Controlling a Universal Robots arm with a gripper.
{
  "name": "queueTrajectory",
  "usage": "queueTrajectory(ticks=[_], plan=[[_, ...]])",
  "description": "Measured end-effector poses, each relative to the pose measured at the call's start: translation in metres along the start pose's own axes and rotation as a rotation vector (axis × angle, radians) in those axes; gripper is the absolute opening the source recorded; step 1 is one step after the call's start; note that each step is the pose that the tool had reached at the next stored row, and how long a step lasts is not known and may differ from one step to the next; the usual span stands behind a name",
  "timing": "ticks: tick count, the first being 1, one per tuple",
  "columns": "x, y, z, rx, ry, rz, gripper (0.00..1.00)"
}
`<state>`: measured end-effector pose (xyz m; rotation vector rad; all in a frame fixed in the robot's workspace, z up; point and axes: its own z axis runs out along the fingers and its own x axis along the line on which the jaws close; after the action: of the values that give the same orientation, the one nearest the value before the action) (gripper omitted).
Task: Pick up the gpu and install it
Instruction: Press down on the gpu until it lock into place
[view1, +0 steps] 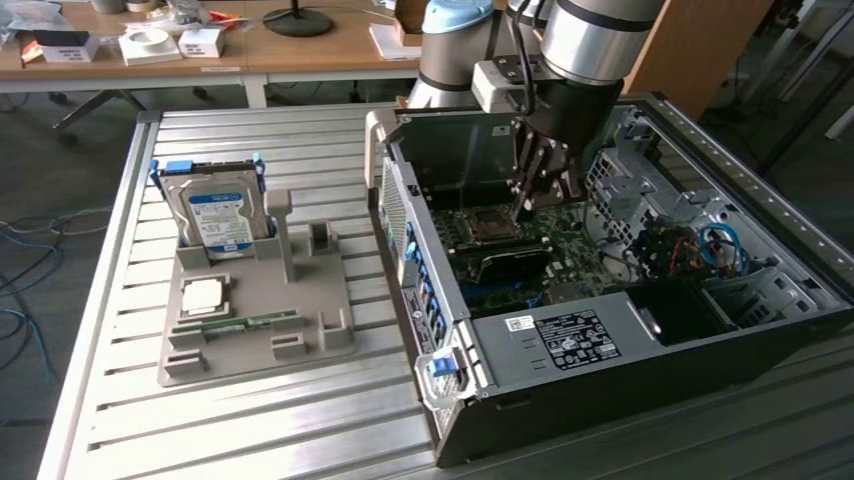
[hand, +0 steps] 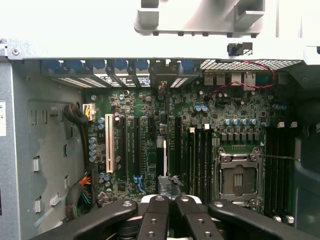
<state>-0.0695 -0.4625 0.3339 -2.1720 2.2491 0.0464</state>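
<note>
Fingers shut on nothing, inside the computer case.

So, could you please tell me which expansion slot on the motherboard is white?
The outermost slot, next to the column of blue capacitors; the other long slots beside it are black.

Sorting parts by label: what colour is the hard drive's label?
Blue and white; the hard drive shows best in the exterior view.
</note>
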Motion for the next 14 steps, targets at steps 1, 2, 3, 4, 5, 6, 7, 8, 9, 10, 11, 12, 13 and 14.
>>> queueTrajectory(ticks=[1,2,3,4,5,6,7,8,9,10,11,12,13,14], plan=[[0.0,0.0,0.0,-0.0001,0.0,0.0,0.11],[0.0,0.0,0.0,0.0,0.0,0.0,0.11],[0.0,0.0,0.0,0.0,-0.0001,0.0,0.11],[0.0,0.0,0.0,-0.0001,-0.0002,0.0,0.11],[0.0,0.0,0.0002,-0.0001,-0.0014,0.0,0.11],[0.0,0.0,0.0009,-0.0001,-0.0024,0.0,0.11],[0.0,0.0,0.0019,-0.0001,-0.0028,0.0,0.11],[0.0,0.0,0.003,-0.0001,-0.0029,0.0,0.11],[0.0,0.0,0.0042,-0.0001,-0.0028,0.0,0.11],[0.0,-0.0001,0.0054,-0.0001,-0.0029,0.0,0.11],[0.0,-0.0001,0.0067,-0.0002,-0.0029,0.0,0.11],[0.0,-0.0001,0.008,-0.0001,-0.003,0.0,0.11],[0.0,-0.0001,0.0092,-0.0001,-0.0029,0.0,0.11],[0.0,-0.0001,0.0105,-0.0001,-0.0029,0.0,0.11]])
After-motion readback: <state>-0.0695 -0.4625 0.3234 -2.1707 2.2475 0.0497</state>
